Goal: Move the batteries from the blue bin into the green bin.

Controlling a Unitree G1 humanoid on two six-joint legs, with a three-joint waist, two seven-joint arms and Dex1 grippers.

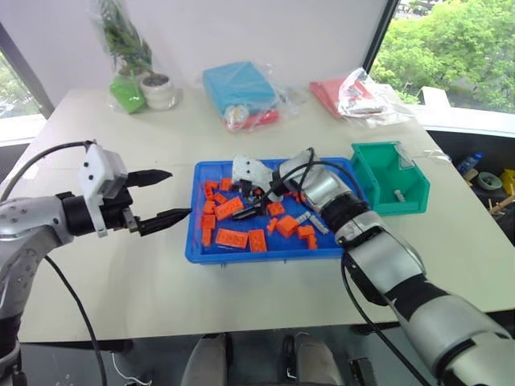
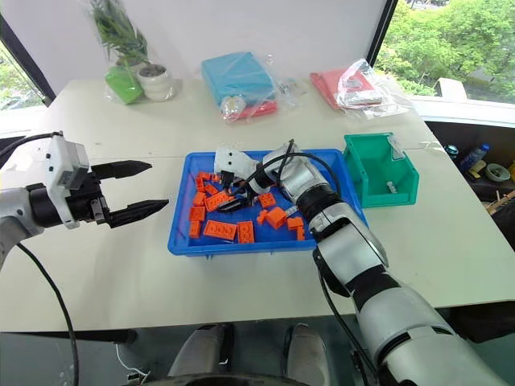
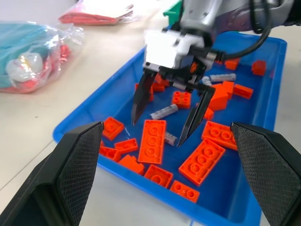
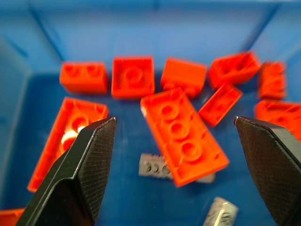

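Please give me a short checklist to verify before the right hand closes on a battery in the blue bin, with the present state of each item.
1. Right hand open over the blue bin: ok.
2. A battery lies between its fingers: ok in the left wrist view.
3. That battery free of orange bricks: cannot tell; a battery in the bin is partly under a brick.
4. Green bin upright beside the blue bin, open to drop into: ok; one battery lies inside.
5. Left hand open, outside the blue bin: ok.

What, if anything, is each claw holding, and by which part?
Nothing is held. The right claw hangs open over the batteries and orange bricks in the blue bin. The left claw is open and empty beside the bin.
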